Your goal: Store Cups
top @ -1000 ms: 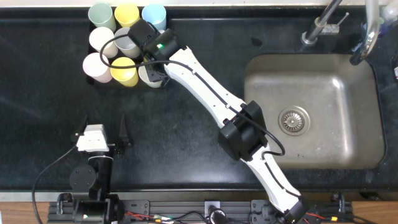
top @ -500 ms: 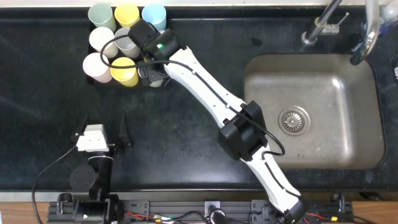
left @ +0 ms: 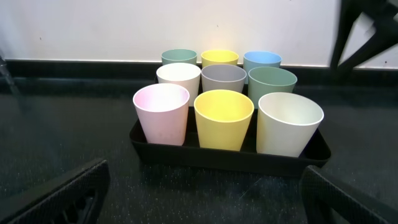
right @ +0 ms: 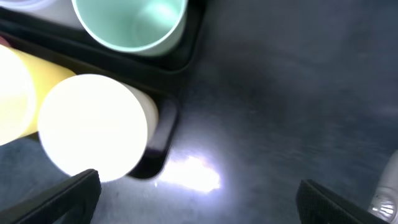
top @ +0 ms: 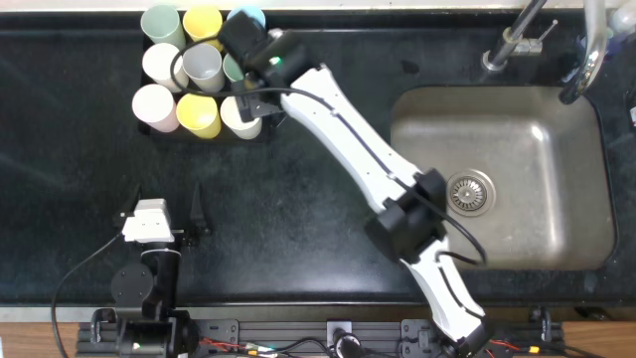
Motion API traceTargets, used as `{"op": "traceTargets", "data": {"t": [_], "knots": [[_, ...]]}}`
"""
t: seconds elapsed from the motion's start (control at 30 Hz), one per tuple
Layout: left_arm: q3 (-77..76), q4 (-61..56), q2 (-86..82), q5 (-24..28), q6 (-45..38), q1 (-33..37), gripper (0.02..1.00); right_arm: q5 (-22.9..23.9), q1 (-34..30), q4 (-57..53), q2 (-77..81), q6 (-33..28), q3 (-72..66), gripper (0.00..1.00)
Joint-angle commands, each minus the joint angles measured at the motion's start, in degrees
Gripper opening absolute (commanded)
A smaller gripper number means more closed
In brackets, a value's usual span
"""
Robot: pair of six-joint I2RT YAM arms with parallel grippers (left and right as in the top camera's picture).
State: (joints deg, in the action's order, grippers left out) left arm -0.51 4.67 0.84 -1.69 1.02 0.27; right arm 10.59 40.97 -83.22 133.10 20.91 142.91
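The sink (top: 537,139) lay at three o'clock of the cup tray (left: 230,163); the right arm (top: 338,129) crossed the counter (top: 298,249) between. Both arms' jaws stood apart

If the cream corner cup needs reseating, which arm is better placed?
Right, probably: the right gripper hangs open by the tray corner, next to the cream cup; the left gripper sits well back from the tray.
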Motion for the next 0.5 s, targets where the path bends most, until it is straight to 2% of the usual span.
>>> {"op": "traceTargets", "data": {"t": [0.03, 0.27, 0.43, 0.5], "knots": [[0.04, 0.17, -0.68, 0.55, -1.22, 0.37, 1.000, 3.41, -0.66, -0.90, -10.97, -0.35, 1.57, 0.998], [0.04, 0.17, -0.68, 0.55, -1.25, 0.37, 1.000, 4.94, -7.39, -2.01, -19.82, 0.24, 1.46, 0.998], [0.04, 0.17, -0.68, 0.55, -1.25, 0.37, 1.000, 11.26, -15.39, -5.68, -24.63, 5.11, -2.27, 1.000], [0.04, 0.17, -0.68, 0.55, -1.25, 0.37, 1.000, 11.98, -18.18, -4.90, -27.78, 5.70, -6.12, 1.000]]}}
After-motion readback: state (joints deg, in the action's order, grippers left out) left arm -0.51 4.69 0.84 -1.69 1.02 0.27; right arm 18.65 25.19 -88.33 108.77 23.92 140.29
